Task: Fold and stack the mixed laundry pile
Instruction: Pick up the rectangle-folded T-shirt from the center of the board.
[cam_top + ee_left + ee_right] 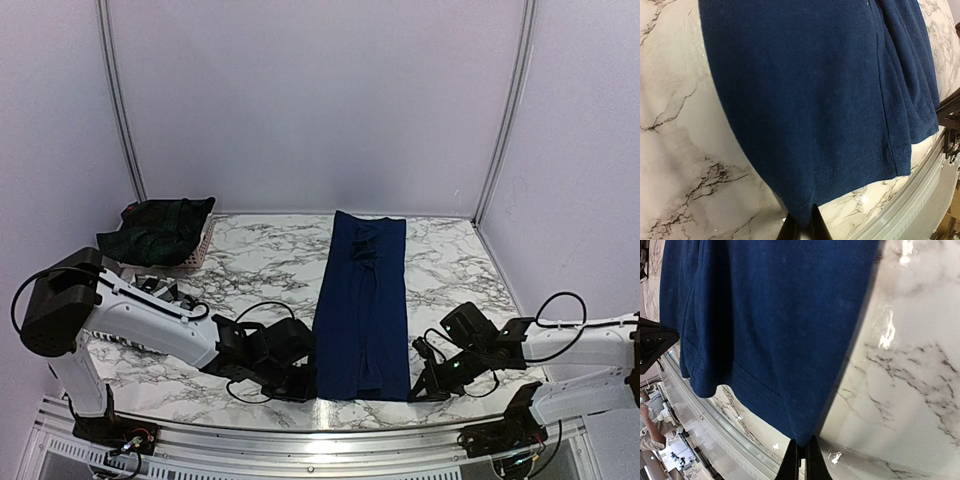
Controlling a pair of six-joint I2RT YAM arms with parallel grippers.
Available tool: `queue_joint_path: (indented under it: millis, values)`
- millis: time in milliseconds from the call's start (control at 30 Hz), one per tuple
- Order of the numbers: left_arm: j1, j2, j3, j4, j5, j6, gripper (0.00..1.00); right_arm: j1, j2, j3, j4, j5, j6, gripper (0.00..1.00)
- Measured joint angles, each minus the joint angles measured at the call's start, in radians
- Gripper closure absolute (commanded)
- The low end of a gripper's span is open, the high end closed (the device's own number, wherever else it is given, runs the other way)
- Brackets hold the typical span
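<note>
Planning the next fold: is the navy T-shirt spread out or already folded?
Folded lengthwise: the navy T-shirt lies as a narrow strip on the table, layered edges at its hem.

Marble table with long navy T-shirt and pinkish basket.

The T-shirt is plain navy, the bundled garment dark green plaid, the table white marble veined grey.

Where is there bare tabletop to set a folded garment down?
Bare marble tabletop lies right of the long navy blue T-shirt, and between it and the pinkish basket holding a dark green plaid garment. Crowded along the near edge: left claw and right claw pinch the shirt's hem corners.
</note>
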Motion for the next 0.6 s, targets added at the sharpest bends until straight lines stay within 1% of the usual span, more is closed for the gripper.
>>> queue_joint_path:
  millis: [67,133,233,400,500,600]
  values:
    - [0.000,-0.003,-0.004,0.000,-0.002,-0.003,0.77,0.000,-0.009,0.001,-0.013,0.008,-0.001,1.00]
    - [0.000,-0.020,-0.021,0.004,-0.006,-0.012,0.70,0.000,-0.019,0.001,-0.029,0.013,-0.003,1.00]
    - [0.005,-0.083,-0.068,-0.010,-0.028,-0.031,0.64,0.000,-0.039,0.001,-0.054,0.024,-0.004,1.00]
    - [0.026,-0.147,-0.097,-0.025,-0.056,-0.044,0.64,0.000,-0.051,0.001,-0.066,0.032,-0.003,1.00]
    - [0.037,-0.132,-0.084,-0.030,-0.055,-0.037,0.67,0.000,-0.055,0.001,-0.073,0.032,-0.004,1.00]
    - [0.040,-0.080,-0.039,-0.030,-0.042,-0.024,0.71,0.000,-0.073,0.001,-0.087,0.033,-0.004,1.00]
